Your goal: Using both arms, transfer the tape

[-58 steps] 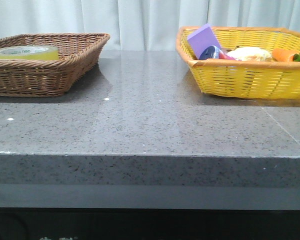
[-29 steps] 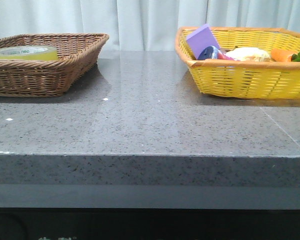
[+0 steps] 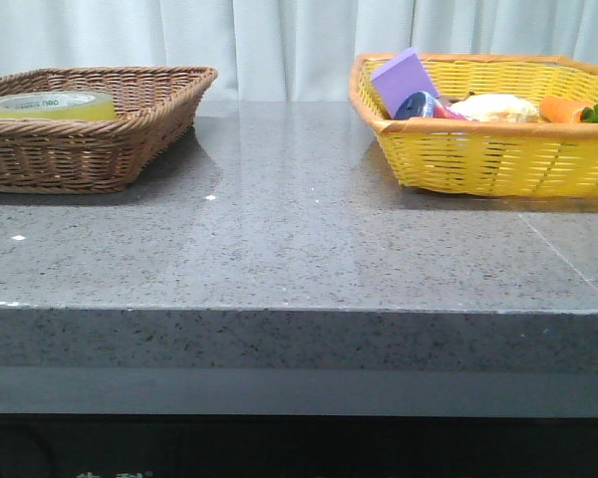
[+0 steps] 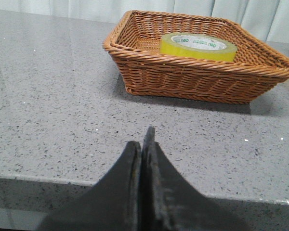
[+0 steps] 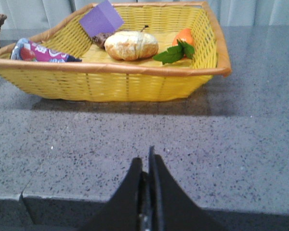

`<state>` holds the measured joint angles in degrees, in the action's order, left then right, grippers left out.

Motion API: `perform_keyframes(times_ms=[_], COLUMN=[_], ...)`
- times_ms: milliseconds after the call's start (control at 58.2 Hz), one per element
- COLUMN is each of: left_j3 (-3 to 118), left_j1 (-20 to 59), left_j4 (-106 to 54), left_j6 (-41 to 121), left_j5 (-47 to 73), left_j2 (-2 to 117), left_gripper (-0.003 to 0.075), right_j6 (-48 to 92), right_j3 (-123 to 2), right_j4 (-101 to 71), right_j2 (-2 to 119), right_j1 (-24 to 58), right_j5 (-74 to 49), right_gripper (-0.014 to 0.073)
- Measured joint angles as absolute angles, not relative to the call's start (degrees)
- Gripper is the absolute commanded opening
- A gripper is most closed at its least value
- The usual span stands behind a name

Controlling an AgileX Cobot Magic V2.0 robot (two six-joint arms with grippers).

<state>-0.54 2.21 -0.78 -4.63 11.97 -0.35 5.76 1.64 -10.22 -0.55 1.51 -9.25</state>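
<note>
The tape (image 3: 48, 105) is a wide yellow roll with a white core printed in green. It lies flat in the brown wicker basket (image 3: 130, 139) at the table's back left. It also shows in the left wrist view (image 4: 198, 46), inside that basket (image 4: 192, 82). My left gripper (image 4: 142, 144) is shut and empty, low near the table's front edge, well short of the basket. My right gripper (image 5: 147, 163) is shut and empty near the front edge, facing the yellow basket (image 5: 135, 84). Neither arm shows in the front view.
The yellow basket (image 3: 498, 154) at the back right holds a purple block (image 3: 407, 80), a pale rounded item (image 3: 495, 108), an orange carrot-like piece with green leaves (image 3: 568, 110) and a coloured packet (image 5: 38, 52). The grey stone table (image 3: 299, 239) lies between the baskets. A white curtain hangs behind.
The front view has shifted very slightly since a second ago; the tape and both baskets have not moved.
</note>
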Motion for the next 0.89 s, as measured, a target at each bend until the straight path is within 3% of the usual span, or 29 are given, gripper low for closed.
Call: perform_keyframes(times_ms=[894], left_j3=[-0.54], left_j1=[2.21], left_j4=[-0.78], left_j6=[-4.63], left_j5=[11.97], left_j2=[-0.35], left_gripper=[-0.002], right_j6=[5.76], right_j3=[1.64], right_j4=[-10.22], right_j2=[-0.55], right_j1=[1.51], right_j5=[-10.72], right_gripper=[-0.0122])
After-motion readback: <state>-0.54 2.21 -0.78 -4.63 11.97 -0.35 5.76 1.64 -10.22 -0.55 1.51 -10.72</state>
